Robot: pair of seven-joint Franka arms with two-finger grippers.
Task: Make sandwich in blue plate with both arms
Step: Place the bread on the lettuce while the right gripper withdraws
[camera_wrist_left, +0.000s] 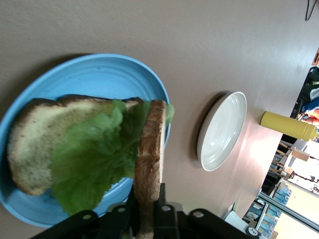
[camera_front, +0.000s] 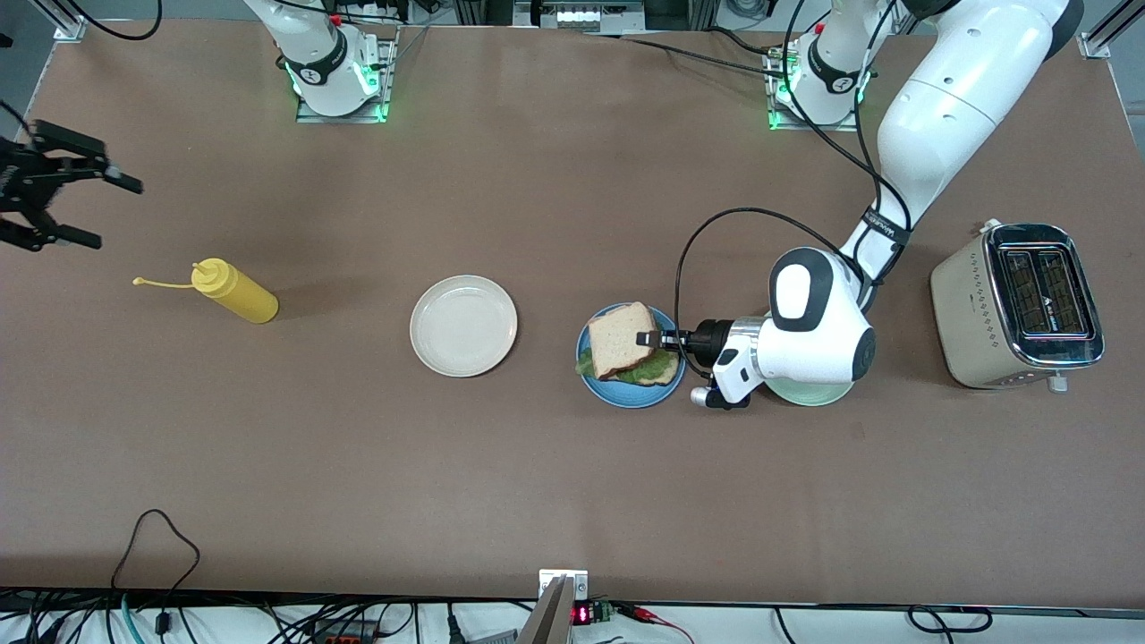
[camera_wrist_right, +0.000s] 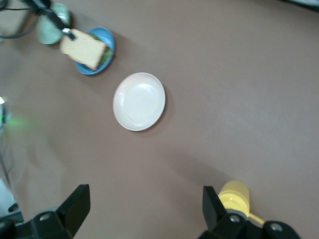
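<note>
Over the blue plate (camera_front: pixel 626 394), left gripper (camera_front: pixel 646 339) pinched top bread slice (camera_front: pixel 623 338) above lettuce (camera_wrist_left: pixel 94 157), right gripper (camera_front: pixel 85 210) moved, fingers spread wide, empty.

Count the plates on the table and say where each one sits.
3. The blue plate carries the sandwich. The cream plate lies beside it, toward the right arm's end. A pale green plate sits beside the blue one toward the left arm's end, mostly hidden under the left arm.

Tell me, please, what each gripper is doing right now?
Left gripper: shut on the tan top bread slice over the round blue plate.
Right gripper: open, empty, moving.
</note>
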